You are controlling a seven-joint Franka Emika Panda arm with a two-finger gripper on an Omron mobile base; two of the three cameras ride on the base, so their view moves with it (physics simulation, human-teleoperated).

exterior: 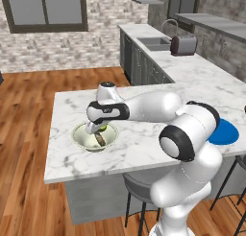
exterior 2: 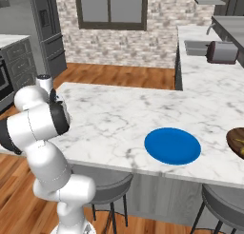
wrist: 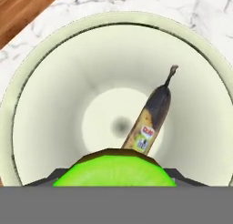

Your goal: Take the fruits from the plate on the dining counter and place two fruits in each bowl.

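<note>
One bowl (exterior: 94, 136) sat near the left end of the dining counter (exterior: 144, 144), close to its front edge, and a brown-yellow banana (wrist: 149, 121) lay inside it, leaning up the pale inner wall with its stem end high. Right above that bowl hovered the gripper (exterior: 97, 128), its fingers closed around the green lime (wrist: 114, 169), which hung over the bowl's middle just beside the banana's lower end. Further right along the marble, well apart from the bowl, lay the blue plate (exterior 2: 172, 145), near the front edge. Beyond it, at the far right, a dark brown round thing (exterior 2: 237, 140) showed at the picture's edge.
</note>
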